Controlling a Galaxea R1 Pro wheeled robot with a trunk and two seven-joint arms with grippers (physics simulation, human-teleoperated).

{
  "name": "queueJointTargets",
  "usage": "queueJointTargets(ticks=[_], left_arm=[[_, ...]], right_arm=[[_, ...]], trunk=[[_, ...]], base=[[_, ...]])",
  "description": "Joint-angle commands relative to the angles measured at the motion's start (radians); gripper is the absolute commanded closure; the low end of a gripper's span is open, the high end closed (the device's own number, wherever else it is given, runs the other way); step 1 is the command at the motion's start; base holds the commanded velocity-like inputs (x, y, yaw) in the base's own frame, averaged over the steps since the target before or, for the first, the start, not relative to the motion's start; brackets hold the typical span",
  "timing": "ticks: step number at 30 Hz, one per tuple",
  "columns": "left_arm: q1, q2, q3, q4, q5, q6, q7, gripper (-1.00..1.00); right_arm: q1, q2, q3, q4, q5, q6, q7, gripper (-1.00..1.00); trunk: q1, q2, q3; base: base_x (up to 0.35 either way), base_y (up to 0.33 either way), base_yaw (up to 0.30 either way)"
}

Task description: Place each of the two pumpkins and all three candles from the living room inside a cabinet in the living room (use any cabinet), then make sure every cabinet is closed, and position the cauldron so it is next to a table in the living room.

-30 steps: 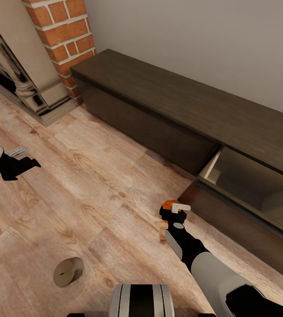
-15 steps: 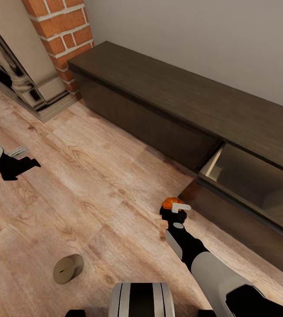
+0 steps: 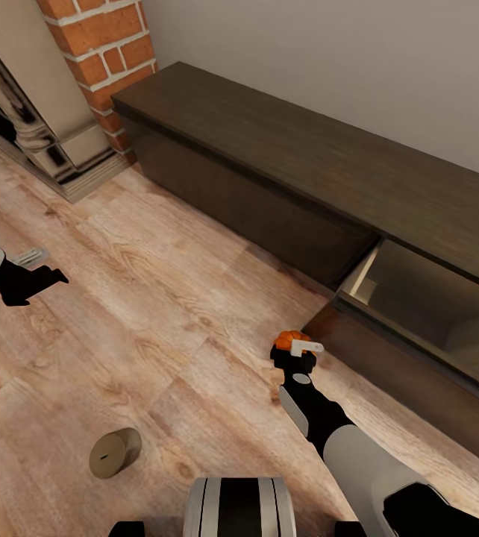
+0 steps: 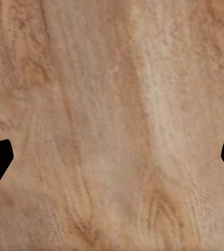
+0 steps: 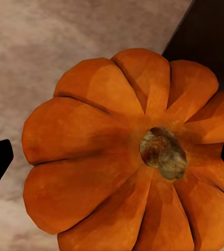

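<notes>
Pumpkin (image 5: 127, 157): bright orange, ribbed, squat

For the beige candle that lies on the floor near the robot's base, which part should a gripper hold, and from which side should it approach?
The candle seems to lie on its side, its flat round end facing up toward the camera. Probably best is to come from above and close the fingers across its curved body, not across the flat ends. The left gripper, open and holding nothing, is on the nearer side.
</notes>
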Motion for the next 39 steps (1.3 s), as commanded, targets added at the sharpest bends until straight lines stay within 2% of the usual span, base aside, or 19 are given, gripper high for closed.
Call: queueJointTargets(ticks=[1,4,5,11,14,39], left_arm=[[0.000,0.000,0.001,-0.001,0.010,0.003,0.010,-1.00],[0.000,0.002,0.002,-0.001,0.010,0.003,0.010,-1.00],[0.000,0.002,0.002,-0.001,0.010,0.003,0.010,-1.00],[0.000,0.003,0.002,-0.001,0.010,0.005,0.010,-1.00],[0.000,0.019,0.002,-0.001,0.016,0.008,0.007,-1.00],[0.000,0.019,0.002,0.004,0.019,0.006,0.006,-1.00]], right_arm=[[0.000,0.000,0.010,0.038,-0.027,-0.004,0.006,-1.00],[0.000,0.000,0.010,0.038,-0.026,-0.003,0.004,-1.00],[0.000,0.000,0.010,0.038,-0.026,-0.003,0.001,1.00],[0.000,0.000,0.010,0.039,-0.027,-0.002,-0.005,1.00],[0.000,0.000,0.008,0.038,-0.027,-0.003,-0.005,1.00],[0.000,-0.002,0.008,0.038,-0.027,-0.003,-0.003,1.00]], trunk=[[0.000,0.000,-0.001],[0.000,0.000,-0.001],[0.000,0.000,-0.001],[0.000,0.000,-0.001],[0.000,0.000,-0.001],[0.000,0.000,-0.001]], base=[[0.000,0.000,0.000],[0.000,0.000,0.000],[0.000,0.000,0.000],[0.000,0.000,0.000],[0.000,0.000,0.000],[0.000,0.000,0.000]])
